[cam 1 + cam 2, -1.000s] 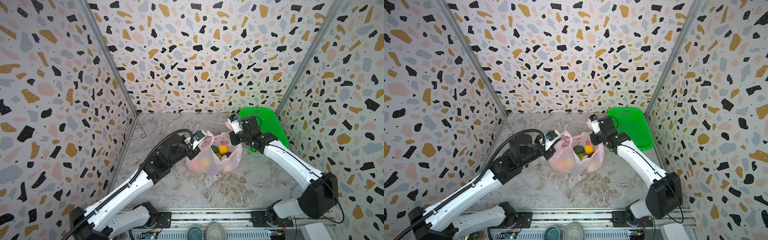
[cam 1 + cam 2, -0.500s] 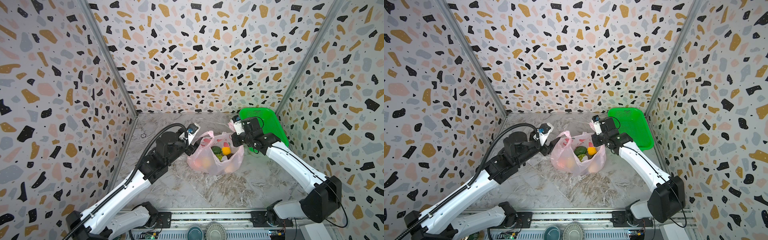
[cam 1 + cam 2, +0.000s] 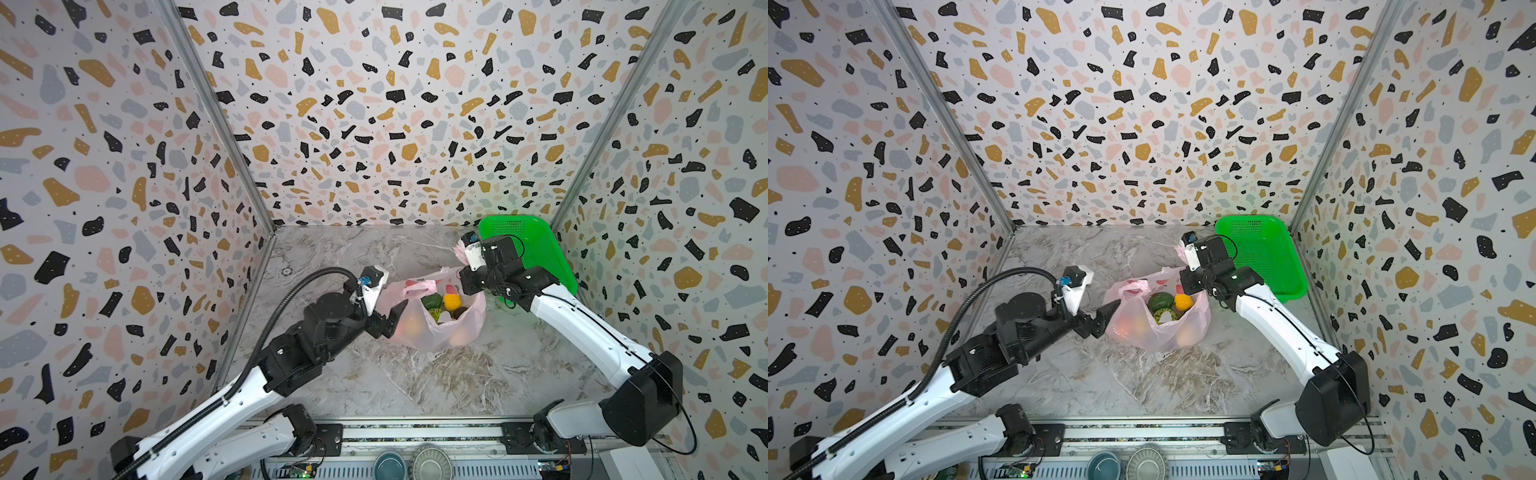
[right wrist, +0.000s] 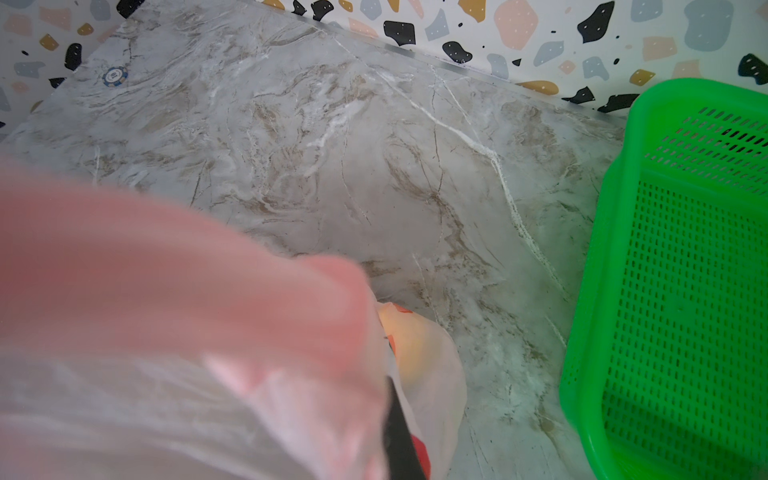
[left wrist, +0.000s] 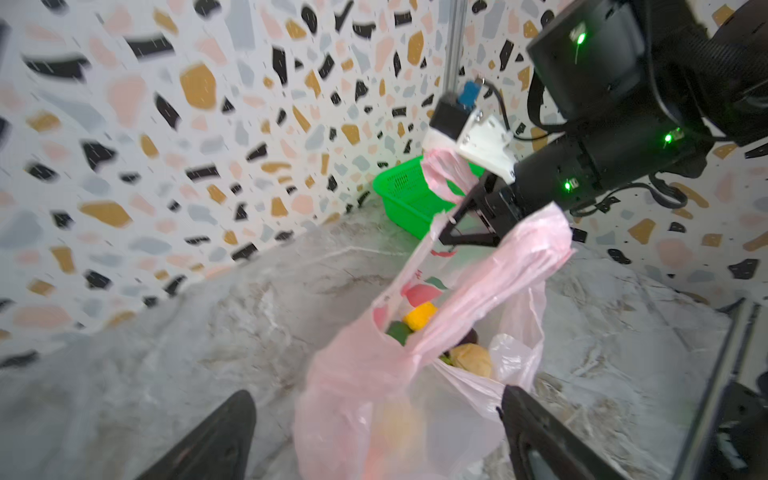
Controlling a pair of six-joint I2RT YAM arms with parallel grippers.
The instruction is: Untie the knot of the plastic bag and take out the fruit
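Pink plastic bag (image 3: 432, 332), thin, limp, likely slippery, sits mid-table (image 3: 374, 382); fruit (image 3: 451, 300) inside; right gripper (image 5: 451, 226) pinches one handle (image 5: 446, 174); left gripper (image 3: 390, 320) gapes alongside; free handle (image 5: 498, 270) looks the best hold.

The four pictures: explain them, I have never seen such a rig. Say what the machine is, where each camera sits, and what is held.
Two robot arms stand at the near edge of a marble table, each ending in a two-fingered gripper. Two pictures look down from one overhead camera head; the rest come from a camera on each arm's wrist. On the table sits the pink plastic bag, mouth open, fruit inside; a green basket stands at the far corner. The right gripper is shut on its handle strip. The left gripper is open beside the bag, holding nothing.
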